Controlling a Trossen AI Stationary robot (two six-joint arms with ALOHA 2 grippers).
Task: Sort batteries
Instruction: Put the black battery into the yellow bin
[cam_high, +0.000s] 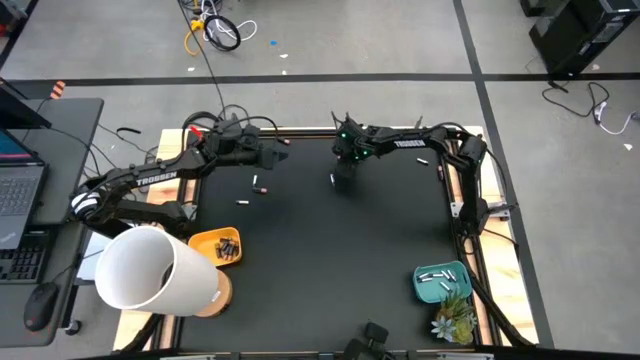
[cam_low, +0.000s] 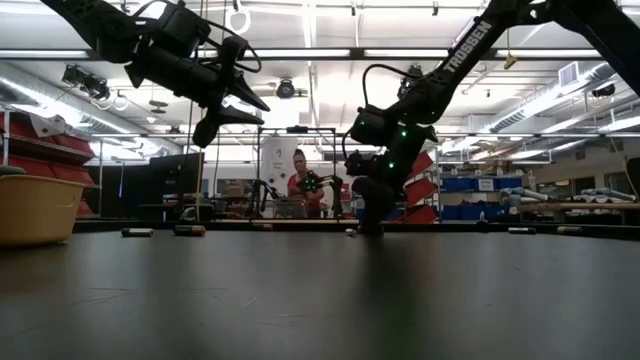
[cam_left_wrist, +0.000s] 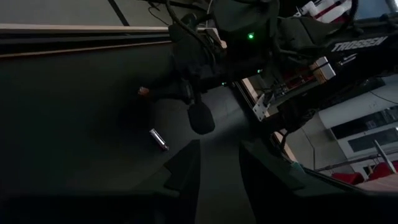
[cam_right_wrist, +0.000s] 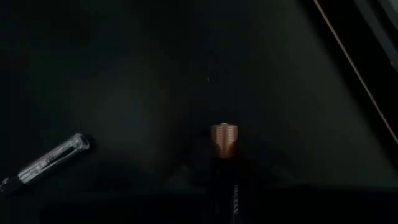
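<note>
- Right claw (cam_high: 344, 184), down near the surface's (cam_high: 330, 260) far edge, pinches a copper-ended battery (cam_right_wrist: 223, 139), apparently for sorting.
- Left claw (cam_high: 281, 152) hovers half-open, empty.

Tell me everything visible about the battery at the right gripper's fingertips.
The battery is a slim dark cylinder with a ribbed, reddish-copper end cap facing away from the wrist. Its body runs back between the right gripper's dark fingers, which look closed on it. It sits low over the black mat near the table's far edge; whether it touches the mat cannot be told. A silver battery lies apart beside it.
</note>
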